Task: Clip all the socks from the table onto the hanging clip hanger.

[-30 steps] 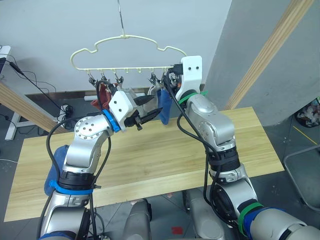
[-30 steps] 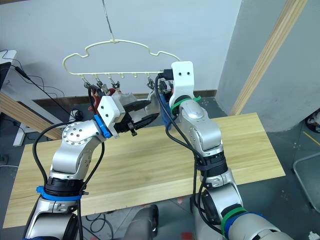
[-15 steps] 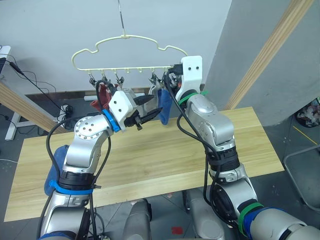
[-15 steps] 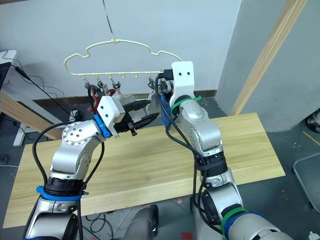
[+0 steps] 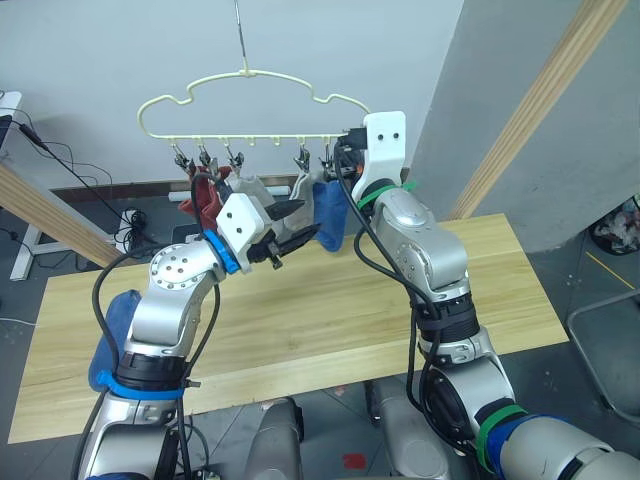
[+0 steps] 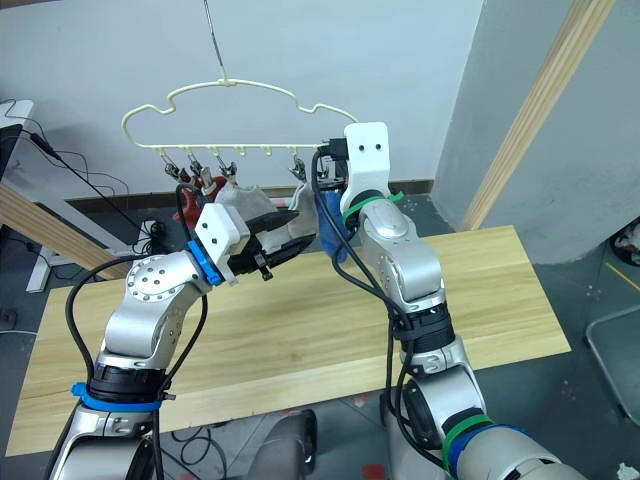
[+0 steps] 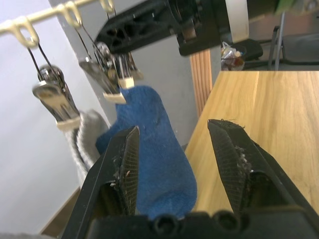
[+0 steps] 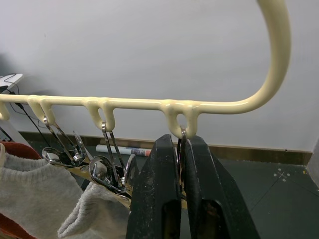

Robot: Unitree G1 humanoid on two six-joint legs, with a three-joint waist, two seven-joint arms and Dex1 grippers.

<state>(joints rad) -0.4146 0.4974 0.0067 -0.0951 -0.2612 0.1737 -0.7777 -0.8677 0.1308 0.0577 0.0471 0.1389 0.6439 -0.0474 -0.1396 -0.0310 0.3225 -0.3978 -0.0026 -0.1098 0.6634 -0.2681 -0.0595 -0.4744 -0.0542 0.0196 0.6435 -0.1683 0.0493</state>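
Lowered slightly, left pincer [image 7: 174, 164] gapes beside blue sock [image 7: 152, 149]; right pincer [image 8: 180, 164] pinches hanger clip [image 8: 181, 142].

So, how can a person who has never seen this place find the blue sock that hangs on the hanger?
Look at the pale yellow clip hanger that hangs above the wooden table. Go along its row of silver clips toward the right gripper, which is shut on the last clip. The blue sock hangs there, beside a light grey sock; the rust red socks hang at the other end.
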